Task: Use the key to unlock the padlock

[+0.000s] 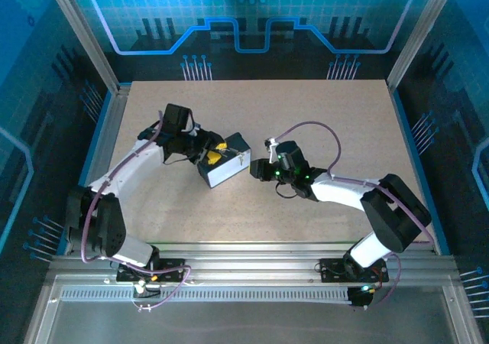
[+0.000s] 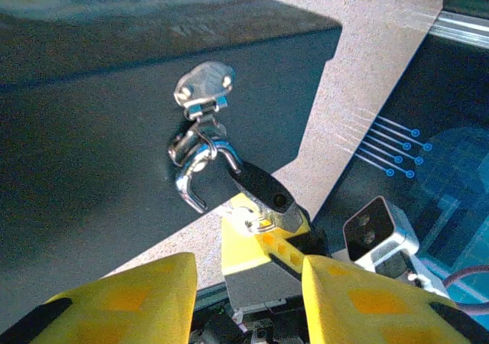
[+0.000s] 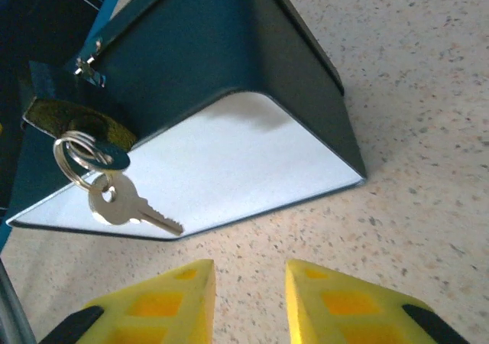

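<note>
Padlock (image 2: 258, 188): hung from hasp of tin (image 3: 229, 76). Key (image 3: 126, 206): dangled on ring. Left gripper (image 2: 248, 274), right gripper (image 3: 248, 271): fingers parted, empty.

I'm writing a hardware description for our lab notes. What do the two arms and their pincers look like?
Left arm and right arm: white links, black joints, purple cables looped alongside. Green lights glow on the right wrist. Left pincer and right pincer: yellow fingers with orange square markings, black further back.
</note>
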Motion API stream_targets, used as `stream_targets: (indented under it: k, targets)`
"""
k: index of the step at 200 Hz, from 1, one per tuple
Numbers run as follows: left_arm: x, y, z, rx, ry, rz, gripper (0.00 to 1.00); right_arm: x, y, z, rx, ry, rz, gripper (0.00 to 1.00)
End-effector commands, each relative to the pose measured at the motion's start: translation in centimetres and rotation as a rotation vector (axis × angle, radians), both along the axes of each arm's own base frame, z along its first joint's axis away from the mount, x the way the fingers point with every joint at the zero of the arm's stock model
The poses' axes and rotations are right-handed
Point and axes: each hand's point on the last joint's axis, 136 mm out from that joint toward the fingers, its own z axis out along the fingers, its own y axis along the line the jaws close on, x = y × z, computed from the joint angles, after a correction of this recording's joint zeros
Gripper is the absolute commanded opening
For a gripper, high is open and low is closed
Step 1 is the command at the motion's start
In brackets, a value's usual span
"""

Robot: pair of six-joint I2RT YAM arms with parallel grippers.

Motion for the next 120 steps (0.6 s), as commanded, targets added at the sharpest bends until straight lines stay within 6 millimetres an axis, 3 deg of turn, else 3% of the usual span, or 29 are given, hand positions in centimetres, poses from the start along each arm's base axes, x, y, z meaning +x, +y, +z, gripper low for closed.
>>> stream_targets:
  k: [1, 37, 55, 91, 120]
  targets:
    - [0.1, 1.3, 1.6, 0.005, -0.046, -0.001, 0.41, -0.2, -0.8, 2.4, -0.038, -0.075, 0.044, 0.31]
    - [0.9, 3.2, 2.3, 0.05, -0.097, 0.012, 0.41, -0.5, 0.2, 7.3, -0.083, -0.255, 0.196, 0.38]
    - [0.8, 4.7, 1.5, 0.153, -0.109, -0.003, 0.41, -0.4, 1.3, 9.4, -0.109, -0.329, 0.285, 0.42]
    - [0.5, 8.6, -0.8, 0.419, -0.12, -0.048, 0.35, 0.4, 3.3, 9.7, -0.207, -0.353, 0.399, 0.46]
    - [0.8, 9.7, -1.7, 0.495, -0.127, -0.085, 0.34, 1.2, 4.5, 8.4, -0.306, -0.355, 0.464, 0.48]
